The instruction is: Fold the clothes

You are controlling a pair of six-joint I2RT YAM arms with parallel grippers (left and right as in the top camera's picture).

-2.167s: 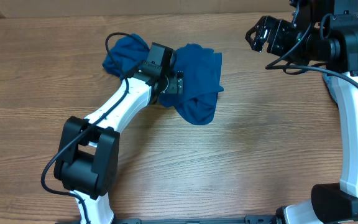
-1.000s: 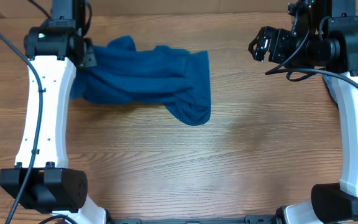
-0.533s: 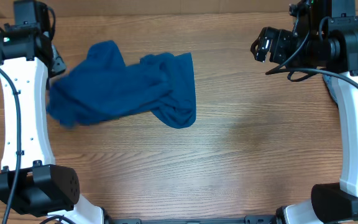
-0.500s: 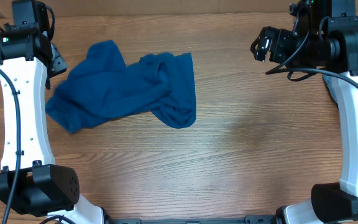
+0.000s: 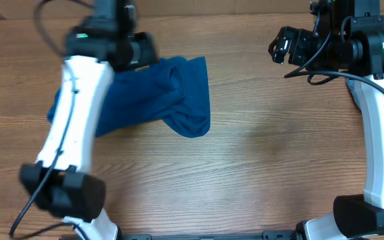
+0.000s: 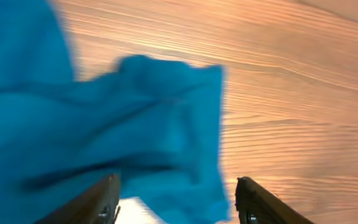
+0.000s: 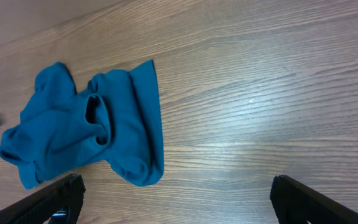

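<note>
Shirt (image 5: 169,93): one deep-blue plain garment, lying crumpled on the table (image 5: 265,167), bunched in ridges and not laid flat. Its right edge runs fairly straight. Below that edge a rounded lobe of cloth bulges toward the arm bases. In the right wrist view the shirt (image 7: 86,134) shows a dark oval opening near its middle, with folds gathered around it.

Left gripper (image 5: 144,51): above the middle of the shirt's far edge, at the end of the left arm (image 5: 79,113), whose white link crosses over the shirt's left side and hides it. In the left wrist view the gripper (image 6: 179,208) has its jaws part open, one dark finger (image 6: 101,199) at each side of the frame bottom. Blue cloth (image 6: 104,124) fills the gap between them from below. Nothing is pinched. Both views of this arm are motion-blurred, so whether a pad brushes the fabric cannot be told; it looks clear of it.

Right gripper (image 5: 279,48): well apart from the shirt, off to its right and level with its far edge. Its own camera shows the gripper (image 7: 182,205) with jaws spread fully, bare wood between them, and the whole shirt lying beyond, untouched.

Table in the wrist views (image 7: 260,93): wood grain, bare to the right of the shirt.
</note>
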